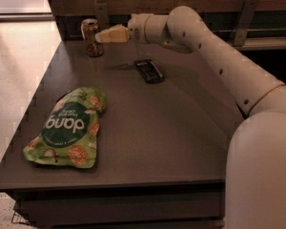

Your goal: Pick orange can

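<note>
The orange can (91,37) stands upright at the far left corner of the dark table (162,128). It has an orange-brown patterned body and a silver top rim. My gripper (101,36) reaches in from the right at the end of the white arm (200,37). Its cream fingertips are level with the can's upper half, right beside the can's right side. I cannot tell whether they touch it.
A green "dang" snack bag (69,128) lies flat at the front left of the table. A small black snack bar lies in the middle back. A wooden wall panel with metal brackets (246,18) runs behind the table. The arm's base (262,171) fills the lower right.
</note>
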### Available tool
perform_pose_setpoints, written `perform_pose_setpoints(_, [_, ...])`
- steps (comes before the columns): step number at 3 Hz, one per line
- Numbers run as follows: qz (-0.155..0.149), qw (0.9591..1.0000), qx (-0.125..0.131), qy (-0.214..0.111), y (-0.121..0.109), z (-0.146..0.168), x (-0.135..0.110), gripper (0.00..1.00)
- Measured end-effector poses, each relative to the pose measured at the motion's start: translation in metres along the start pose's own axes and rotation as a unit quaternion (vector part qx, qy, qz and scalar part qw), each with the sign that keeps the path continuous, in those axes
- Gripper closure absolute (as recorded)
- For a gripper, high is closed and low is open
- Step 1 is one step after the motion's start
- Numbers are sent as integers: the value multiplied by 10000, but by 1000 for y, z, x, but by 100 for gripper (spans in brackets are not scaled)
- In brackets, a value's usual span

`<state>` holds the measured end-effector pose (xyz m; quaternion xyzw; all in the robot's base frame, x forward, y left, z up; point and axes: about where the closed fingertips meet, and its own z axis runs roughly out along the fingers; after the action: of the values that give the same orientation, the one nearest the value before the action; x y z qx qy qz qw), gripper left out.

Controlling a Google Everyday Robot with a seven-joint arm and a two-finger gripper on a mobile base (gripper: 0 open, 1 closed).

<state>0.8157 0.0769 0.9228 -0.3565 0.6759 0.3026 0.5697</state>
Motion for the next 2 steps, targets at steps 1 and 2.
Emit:
perform_pose_setpoints(1, [152,9998,-88,-33,-1,23,15,0])
perform_pose_setpoints(2, [210,9994,-276,-32,6,49,23,0])
